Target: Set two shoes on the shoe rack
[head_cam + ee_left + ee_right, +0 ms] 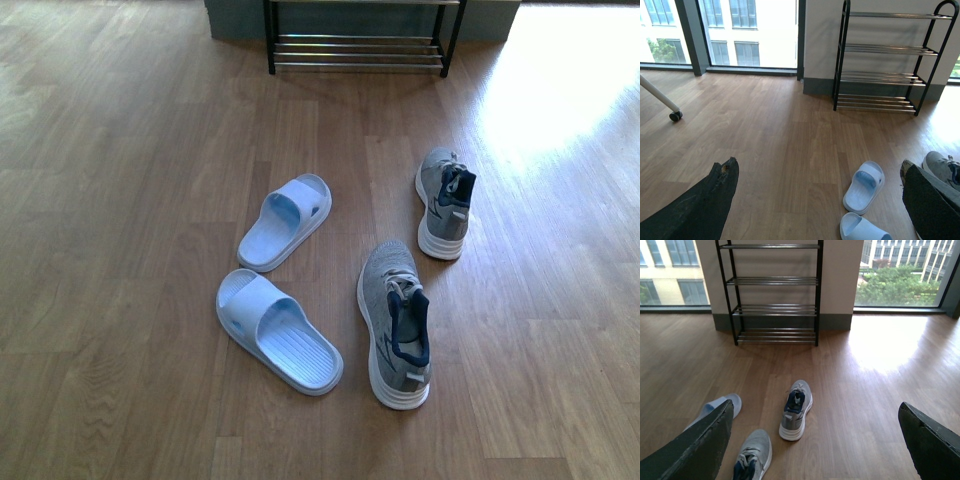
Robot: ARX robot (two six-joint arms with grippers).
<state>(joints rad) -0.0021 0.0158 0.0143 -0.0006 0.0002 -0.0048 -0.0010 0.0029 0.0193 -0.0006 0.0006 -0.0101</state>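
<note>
You have the shoe rack (358, 45) standing against the wall (820, 40) at the far end of the wood floor (130, 200), and both grey sneakers lie on that floor, well apart from it. The nearer sneaker (395, 320) is just beside a pale blue slide (278, 330), and the farther sneaker (445, 203) is ahead and to the right of a second slide (287, 220). A navy zigzag mark (388, 352) shows on the nearer sneaker's side, but any writing is too small for you to read. Your left gripper (817, 167) and right gripper (815, 410) are both spread wide, their dark fingers (700, 210) far apart above the floor and gripping nothing.
</note>
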